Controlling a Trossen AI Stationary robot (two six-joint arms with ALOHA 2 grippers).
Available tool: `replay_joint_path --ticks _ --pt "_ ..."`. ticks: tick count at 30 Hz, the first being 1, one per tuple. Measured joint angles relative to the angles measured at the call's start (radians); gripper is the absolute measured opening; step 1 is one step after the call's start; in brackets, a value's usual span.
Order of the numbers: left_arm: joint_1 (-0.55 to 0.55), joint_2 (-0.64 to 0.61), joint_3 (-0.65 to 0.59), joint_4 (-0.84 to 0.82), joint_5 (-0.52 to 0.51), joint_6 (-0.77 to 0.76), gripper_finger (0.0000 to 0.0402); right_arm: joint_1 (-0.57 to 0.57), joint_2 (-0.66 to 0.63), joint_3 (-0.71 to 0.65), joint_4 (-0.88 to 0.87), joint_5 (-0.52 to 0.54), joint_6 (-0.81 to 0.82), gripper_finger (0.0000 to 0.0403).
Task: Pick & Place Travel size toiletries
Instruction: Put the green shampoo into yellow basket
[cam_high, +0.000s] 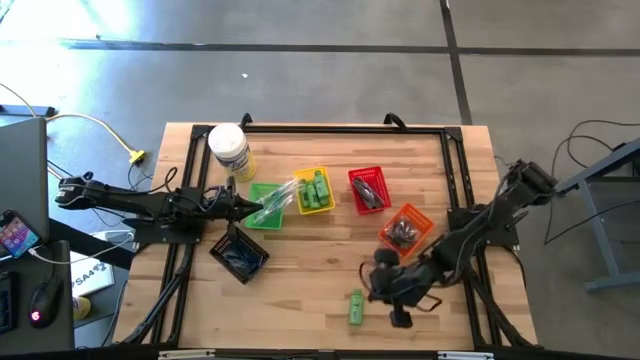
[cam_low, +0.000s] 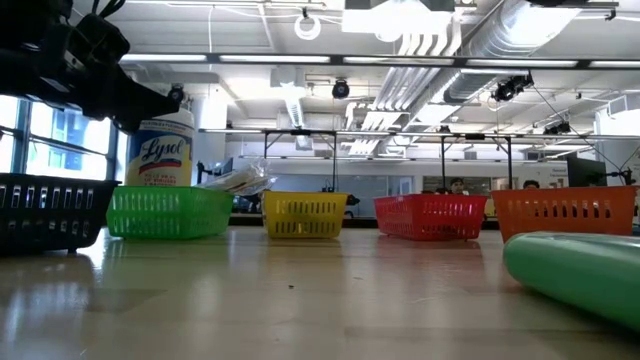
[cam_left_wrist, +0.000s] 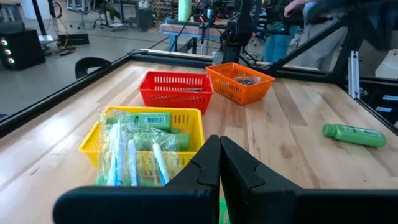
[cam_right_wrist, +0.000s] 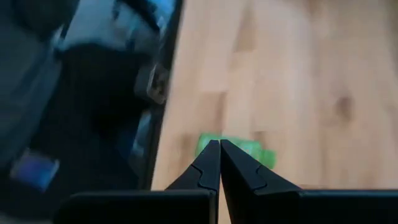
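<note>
A bright green tube (cam_high: 355, 307) lies on its side on the wooden table near the front edge; it also shows in the low view (cam_low: 580, 270) and the left wrist view (cam_left_wrist: 353, 134). My right gripper (cam_high: 374, 290) hangs shut just above and to the right of it, slanting down toward the tube (cam_right_wrist: 236, 149), with nothing between its fingers. My left gripper (cam_left_wrist: 219, 152) is shut and level over the green basket (cam_high: 262, 212), beside clear-wrapped sticks (cam_left_wrist: 130, 155) that lean on the basket rims. More green tubes lie in the yellow basket (cam_high: 315, 190).
A red basket (cam_high: 368, 188) and an orange basket (cam_high: 407, 230) hold dark pieces, and a black basket (cam_high: 238, 252) sits at the left front. A white jar (cam_high: 229, 150) stands at the back left. A black frame (cam_high: 330, 128) runs around the table. Bare wood lies at the front middle.
</note>
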Motion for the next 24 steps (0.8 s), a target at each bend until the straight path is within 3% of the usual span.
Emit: replay_joint_path --ticks 3,8,15,19,24 --pt "0.000 0.000 0.000 0.000 0.000 0.001 0.0000 0.008 0.064 0.026 -0.010 -0.057 -0.071 0.0003" --pt "0.000 0.000 0.001 0.014 0.000 0.007 0.0000 -0.022 0.114 0.031 -0.024 -0.056 -0.160 0.0022" --pt "0.000 0.000 0.002 0.030 -0.001 0.010 0.0000 -0.069 0.147 0.030 -0.030 -0.048 -0.302 0.0129" --pt "0.000 0.000 0.002 0.030 -0.001 0.010 0.0000 -0.121 0.149 0.030 -0.027 -0.058 -0.163 0.0183" --pt "0.000 0.000 0.002 0.021 -0.001 0.010 0.0000 -0.172 0.149 0.030 -0.028 -0.209 0.076 0.0198"
